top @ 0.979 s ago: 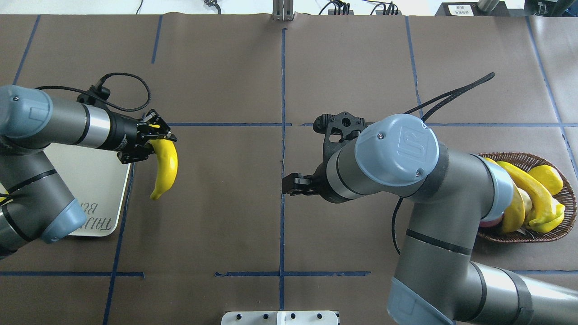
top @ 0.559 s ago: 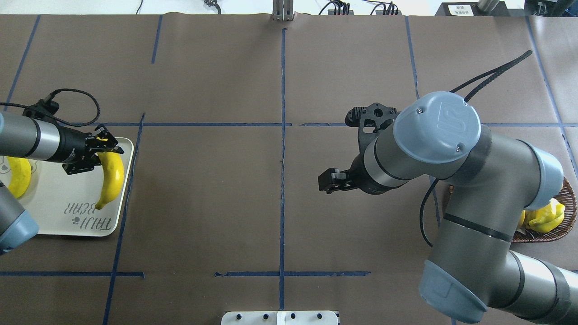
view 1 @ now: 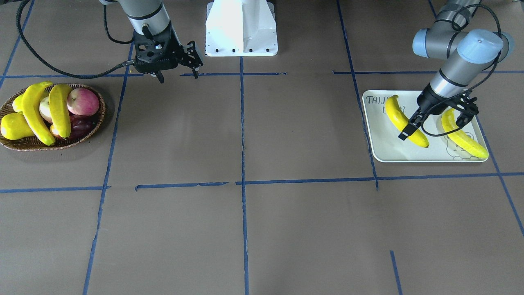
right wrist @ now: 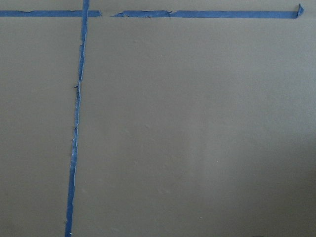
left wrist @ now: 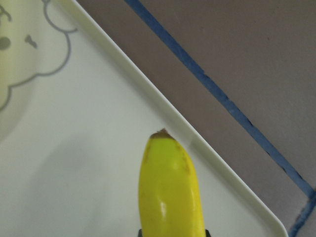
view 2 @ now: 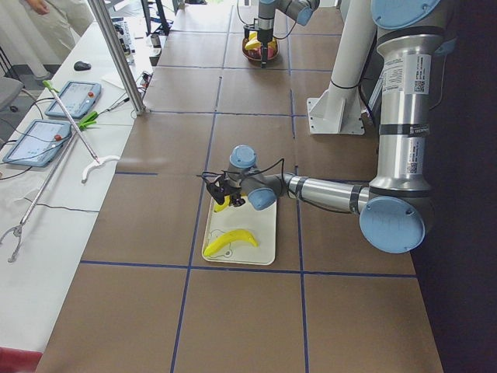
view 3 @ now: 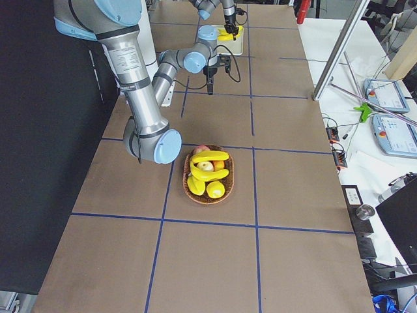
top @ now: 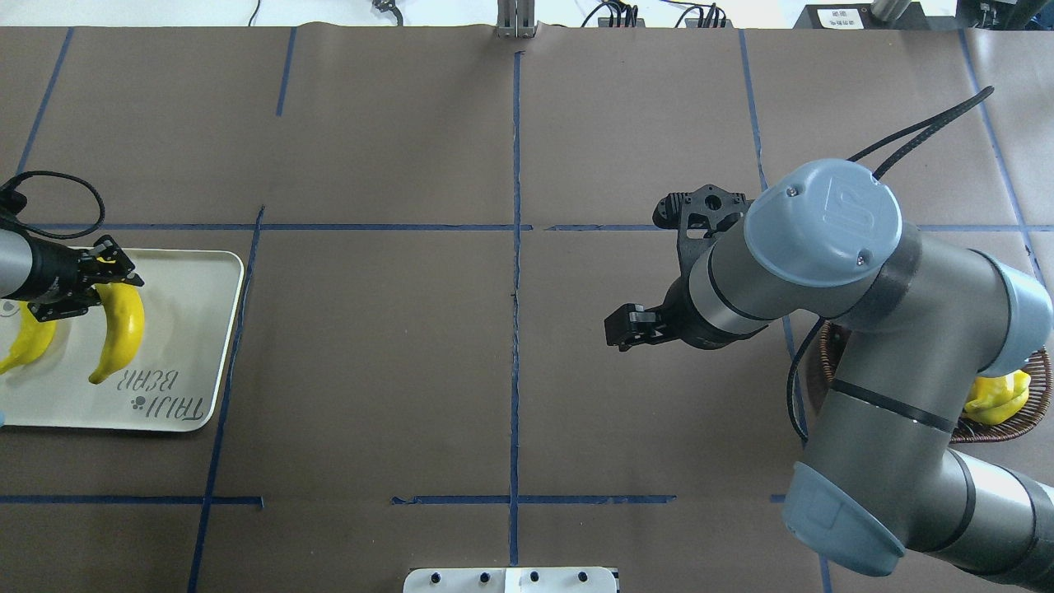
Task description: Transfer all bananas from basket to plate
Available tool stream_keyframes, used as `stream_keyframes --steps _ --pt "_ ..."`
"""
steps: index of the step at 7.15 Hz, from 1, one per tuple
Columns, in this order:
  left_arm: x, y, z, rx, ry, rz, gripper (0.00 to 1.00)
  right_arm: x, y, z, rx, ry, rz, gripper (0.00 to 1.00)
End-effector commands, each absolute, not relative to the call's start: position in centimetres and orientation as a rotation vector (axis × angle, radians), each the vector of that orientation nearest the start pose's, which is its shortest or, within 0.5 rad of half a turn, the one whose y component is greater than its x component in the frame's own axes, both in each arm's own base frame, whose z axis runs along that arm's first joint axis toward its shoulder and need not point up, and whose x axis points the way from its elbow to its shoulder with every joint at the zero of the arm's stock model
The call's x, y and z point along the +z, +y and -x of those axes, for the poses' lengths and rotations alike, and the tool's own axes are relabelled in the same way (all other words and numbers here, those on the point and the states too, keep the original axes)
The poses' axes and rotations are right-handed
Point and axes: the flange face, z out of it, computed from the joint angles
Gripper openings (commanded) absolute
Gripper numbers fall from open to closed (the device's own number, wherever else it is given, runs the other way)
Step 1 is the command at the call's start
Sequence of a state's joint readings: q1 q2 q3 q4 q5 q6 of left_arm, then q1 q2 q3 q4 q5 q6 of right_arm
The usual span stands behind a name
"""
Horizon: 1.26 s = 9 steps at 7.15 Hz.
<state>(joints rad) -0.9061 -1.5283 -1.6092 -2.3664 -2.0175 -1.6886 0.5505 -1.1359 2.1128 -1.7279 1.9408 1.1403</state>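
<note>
Yellow banana (top: 122, 329) hangs over the plate (top: 193, 313), clamped toward the end away from its stem by the left tool (top: 99, 282); right tool (view 1: 178, 76) hovers above the surface (top: 370, 346), spread wide, empty.

Count: 4 bananas (view 1: 32, 112) total, 2 in the 1 basket (view 1: 24, 146), 2 at the 1 plate (view 1: 385, 143), plus 2 yellow pears (view 1: 11, 127), 1 pink apple (view 1: 83, 101)

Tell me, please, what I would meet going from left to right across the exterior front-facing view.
basket → right gripper → robot base → plate → gripped banana → loose banana
</note>
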Motion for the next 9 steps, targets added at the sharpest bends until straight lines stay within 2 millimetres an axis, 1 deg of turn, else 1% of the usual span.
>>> stream_keyframes --steps 1,2,3,4,5,6,7,8,9 --pt "61.8 -46.2 -22.2 -0.797 0.834 0.049 0.14 21.3 -36.2 40.5 -0.041 -0.878 -0.075 1.0" --pt "63.3 -46.4 -21.8 -0.785 0.793 0.007 0.25 21.3 -36.2 40.4 -0.041 -0.88 -0.076 1.0" --pt "63.7 -46.8 -20.7 -0.777 0.786 -0.01 0.49 21.2 -36.1 40.4 -0.041 -0.881 -0.077 1.0" --pt "63.7 -47.0 -20.1 -0.739 0.783 -0.036 0.99 21.2 -36.1 40.4 -0.041 -0.881 -0.077 1.0" --pt "63.6 -47.5 -18.6 -0.711 0.789 -0.053 1.0 21.2 -36.2 40.3 -0.04 -0.882 -0.078 1.0" --pt "62.8 -47.8 -16.8 -0.689 0.834 -0.024 1.0 21.0 -36.1 40.2 -0.041 -0.885 -0.08 1.0" --pt "61.2 -48.7 -13.2 -0.709 0.917 0.024 1.0 21.1 -36.1 39.7 -0.038 -0.882 -0.08 1.0" --pt "58.1 -48.6 -12.5 -0.677 0.988 0.03 1.0 22.1 -36.1 38.5 -0.043 -0.869 -0.086 1.0" --pt "55.6 -48.6 -12.6 -0.654 1.024 -0.001 1.0 23.9 -35.9 36.9 -0.09 -0.844 -0.108 1.0"
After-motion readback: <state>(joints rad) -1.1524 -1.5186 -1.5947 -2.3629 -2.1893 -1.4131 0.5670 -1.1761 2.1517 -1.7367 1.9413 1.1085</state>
